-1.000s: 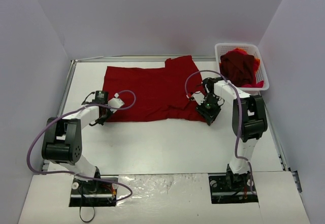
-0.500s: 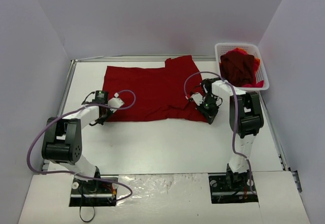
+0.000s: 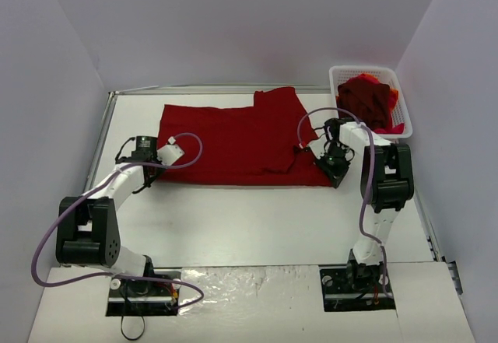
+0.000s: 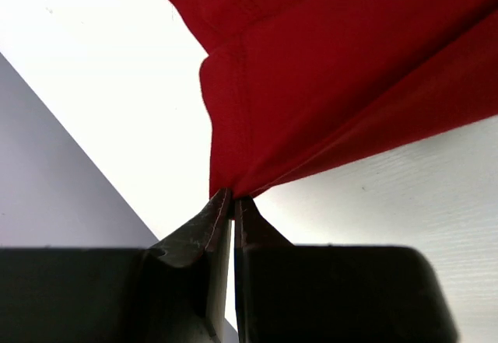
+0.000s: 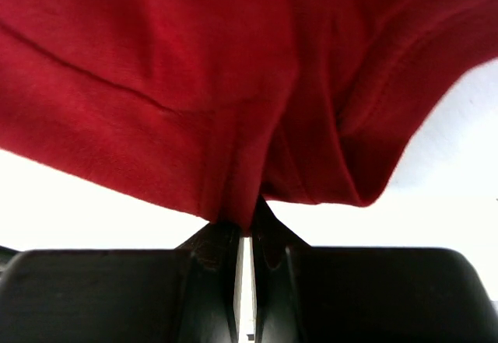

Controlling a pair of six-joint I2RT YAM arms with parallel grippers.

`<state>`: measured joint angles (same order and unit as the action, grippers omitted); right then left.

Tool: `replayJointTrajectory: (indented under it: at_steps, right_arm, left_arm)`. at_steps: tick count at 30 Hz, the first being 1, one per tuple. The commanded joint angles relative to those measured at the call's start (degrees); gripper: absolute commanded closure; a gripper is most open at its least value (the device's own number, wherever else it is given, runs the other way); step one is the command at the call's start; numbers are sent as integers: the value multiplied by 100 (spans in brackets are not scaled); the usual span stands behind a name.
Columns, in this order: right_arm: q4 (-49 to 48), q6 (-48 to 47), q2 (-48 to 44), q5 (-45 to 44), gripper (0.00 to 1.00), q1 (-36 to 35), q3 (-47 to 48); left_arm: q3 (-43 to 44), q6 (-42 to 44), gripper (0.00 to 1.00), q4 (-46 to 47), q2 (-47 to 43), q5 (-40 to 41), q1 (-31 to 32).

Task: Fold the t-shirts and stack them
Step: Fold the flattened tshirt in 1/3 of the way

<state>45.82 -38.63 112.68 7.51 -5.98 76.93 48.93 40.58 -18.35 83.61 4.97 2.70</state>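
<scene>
Symmetrically, arms reach low; left end effector (image 4: pixel 232 201) clamped on t-shirt (image 3: pixel 233 141) corner, right end effector (image 5: pixel 247 222) clamped on opposite corner.

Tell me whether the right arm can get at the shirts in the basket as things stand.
Likely yes: nothing stands between the right gripper and the shirts in the basket. But it is busy, shut on the spread t-shirt.

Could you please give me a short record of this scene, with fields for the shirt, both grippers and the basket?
t-shirt: dark red, spread out on the table
left gripper: shut on the t-shirt's near left corner
right gripper: shut on its near right corner
basket: white mesh, far right, holds crumpled shirts, dark red and red-orange
</scene>
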Motion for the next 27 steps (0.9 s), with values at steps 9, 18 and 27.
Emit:
replayJointTrajectory:
  at_steps: [9,18,27]
  right_arm:
    - [278,-250,43,-311,100,308,-239]
    - [313,-197,114,-100,100,229,-160]
    - [594,-224,-71,31,75,132,-64]
  left_arm:
    - [-269,170,98,-230,-21,224,-121]
    - [-472,126,98,-354,182,92,-68]
    - [-367,-32,94,-476,270,171,38]
